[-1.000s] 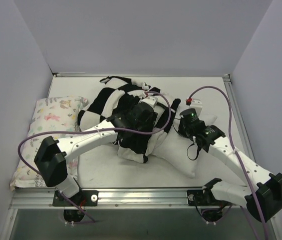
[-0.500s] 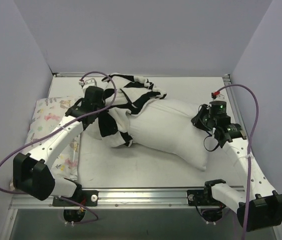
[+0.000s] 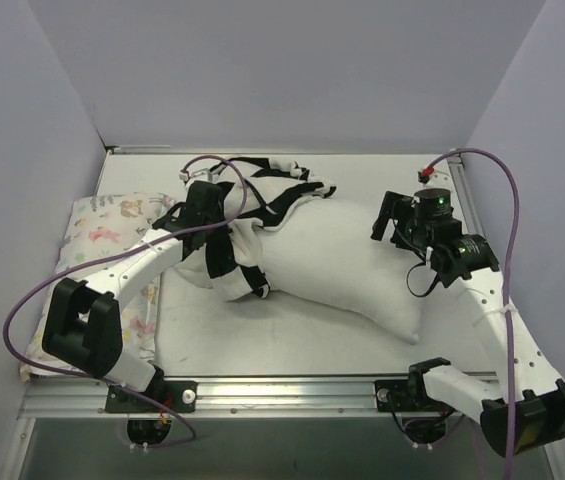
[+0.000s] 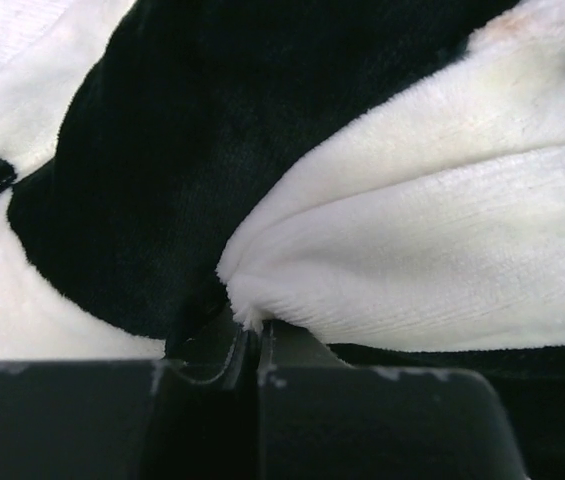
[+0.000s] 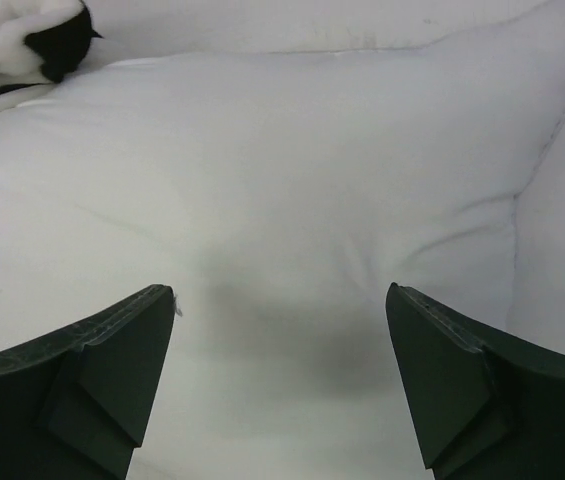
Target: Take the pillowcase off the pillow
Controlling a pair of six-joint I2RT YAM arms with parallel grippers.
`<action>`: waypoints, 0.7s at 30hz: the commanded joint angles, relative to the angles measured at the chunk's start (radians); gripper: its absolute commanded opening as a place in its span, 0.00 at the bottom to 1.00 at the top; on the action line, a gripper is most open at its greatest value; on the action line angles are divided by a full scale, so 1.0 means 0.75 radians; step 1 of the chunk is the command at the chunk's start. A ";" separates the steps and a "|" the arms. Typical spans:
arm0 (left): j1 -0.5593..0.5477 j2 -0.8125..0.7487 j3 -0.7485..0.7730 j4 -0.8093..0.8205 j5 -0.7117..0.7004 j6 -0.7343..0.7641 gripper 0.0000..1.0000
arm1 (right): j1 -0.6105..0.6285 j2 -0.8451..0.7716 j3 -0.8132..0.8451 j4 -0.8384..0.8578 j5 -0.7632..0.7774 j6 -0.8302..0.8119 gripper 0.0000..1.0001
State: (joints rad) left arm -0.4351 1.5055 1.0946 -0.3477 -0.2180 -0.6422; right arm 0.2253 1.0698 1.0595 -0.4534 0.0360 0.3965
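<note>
The black-and-white checked pillowcase [image 3: 262,195] is bunched over the far left end of the plain white pillow [image 3: 342,265], which lies bare across the middle of the table. My left gripper [image 3: 215,220] is shut on a fold of the pillowcase [image 4: 382,250]; the left wrist view shows the fabric pinched at the closed fingertips [image 4: 254,335]. My right gripper [image 3: 392,222] hangs open just over the pillow's right end, its fingers [image 5: 127,350] spread wide above the white pillow [image 5: 292,180] with nothing between them.
A smaller pastel floral-print pillow [image 3: 102,235] lies along the left side of the table, partly under my left arm. Walls enclose the table on the left, the back and the right. A metal rail [image 3: 282,395] runs along the near edge.
My left gripper closed on the pillowcase and dragged it leftward, baring most of the pillow. My right gripper swung right holding the pillow's end, then opened and let go.
</note>
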 commanded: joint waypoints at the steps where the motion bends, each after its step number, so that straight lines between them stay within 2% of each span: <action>1: -0.056 0.046 -0.032 0.009 0.019 0.005 0.00 | 0.181 -0.060 0.111 -0.048 0.238 -0.095 0.91; 3: -0.086 0.052 -0.028 0.012 0.017 0.007 0.00 | 0.304 -0.072 0.109 -0.044 0.303 -0.122 0.94; 5: -0.103 0.050 -0.022 0.014 0.015 0.001 0.00 | 0.495 -0.062 0.095 -0.022 0.334 -0.146 0.96; 7: -0.123 0.052 -0.016 0.016 0.017 -0.001 0.00 | 0.615 -0.026 0.052 0.015 0.389 -0.167 0.98; 8: -0.130 0.052 -0.014 0.016 0.019 -0.003 0.00 | 0.731 -0.003 0.031 0.062 0.412 -0.175 0.99; 10: -0.146 0.052 -0.001 0.016 0.017 -0.005 0.00 | 0.826 0.097 -0.003 0.099 0.463 -0.179 1.00; 12: -0.168 0.054 0.011 0.012 0.008 -0.005 0.00 | 0.900 0.183 -0.022 0.162 0.504 -0.181 1.00; 17: -0.179 0.034 0.017 0.001 0.010 -0.007 0.00 | 0.876 0.510 -0.059 0.259 0.573 -0.138 1.00; 20: -0.175 0.011 0.023 -0.009 0.004 0.007 0.00 | 0.833 0.602 -0.055 0.249 0.600 -0.101 0.87; 21: -0.169 0.009 0.027 -0.015 -0.002 0.012 0.00 | 0.819 0.602 -0.053 0.239 0.602 -0.083 0.68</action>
State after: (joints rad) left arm -0.5522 1.5169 1.0966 -0.3088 -0.2565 -0.6426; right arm 0.8822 1.5105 1.0340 -0.2577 0.4210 0.2859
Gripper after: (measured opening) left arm 0.033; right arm 0.800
